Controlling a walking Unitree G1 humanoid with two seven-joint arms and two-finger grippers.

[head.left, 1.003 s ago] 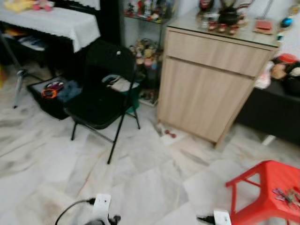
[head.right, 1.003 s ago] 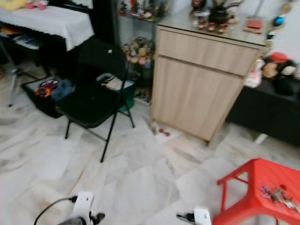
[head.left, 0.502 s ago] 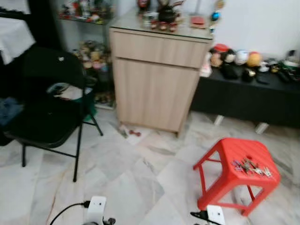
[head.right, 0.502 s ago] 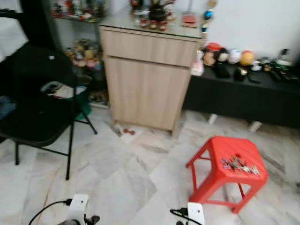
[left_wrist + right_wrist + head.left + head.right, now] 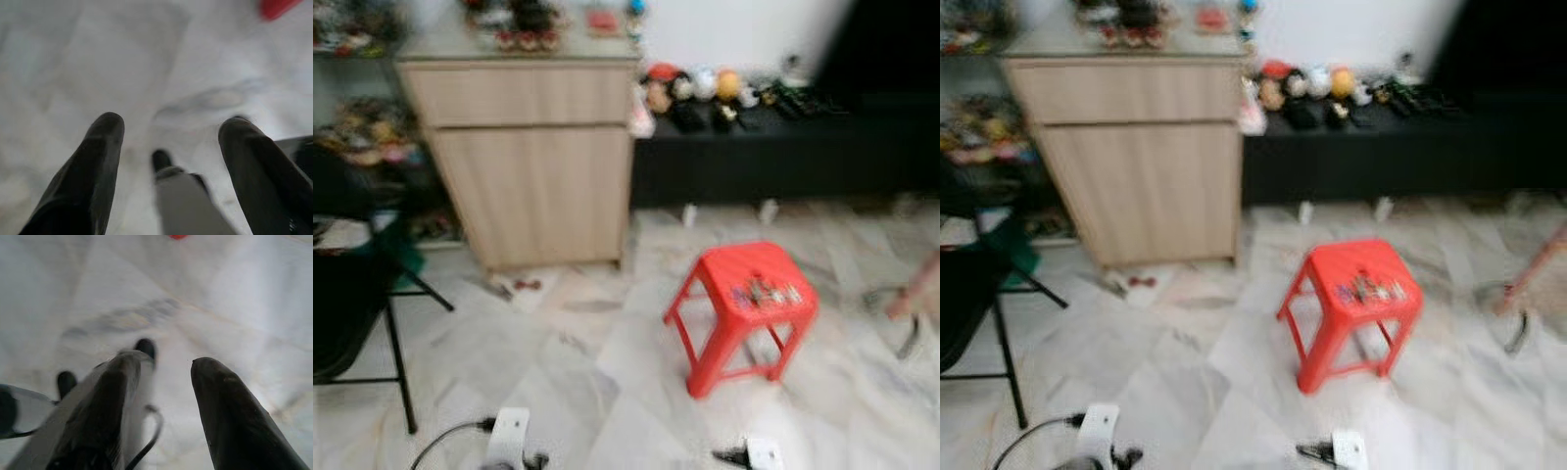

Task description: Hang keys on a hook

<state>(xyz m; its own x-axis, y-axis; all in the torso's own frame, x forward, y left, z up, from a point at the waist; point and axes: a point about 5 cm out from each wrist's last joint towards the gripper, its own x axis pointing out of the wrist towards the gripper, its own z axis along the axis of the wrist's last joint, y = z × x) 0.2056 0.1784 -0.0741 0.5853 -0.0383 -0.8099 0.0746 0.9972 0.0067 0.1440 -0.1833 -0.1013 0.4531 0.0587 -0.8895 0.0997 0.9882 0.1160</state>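
A bunch of keys (image 5: pixel 766 292) lies on top of a red plastic stool (image 5: pixel 744 305) on the marble floor, ahead and to my right. No hook can be made out in the blurred eye views. My left gripper (image 5: pixel 168 125) hangs low over the floor, its two black fingers spread wide with nothing between them. My right gripper (image 5: pixel 164 363) also hangs above the floor, fingers apart and holding nothing. Both are well short of the stool.
A light wooden cabinet (image 5: pixel 524 157) with ornaments on top stands at the back left. A low black bench (image 5: pixel 773 147) with toys runs along the back right wall. A black folding chair (image 5: pixel 352 313) is at the left edge.
The camera has swung right: the cabinet and chair slid left, and the red stool with the keys moved from the right edge toward the middle.
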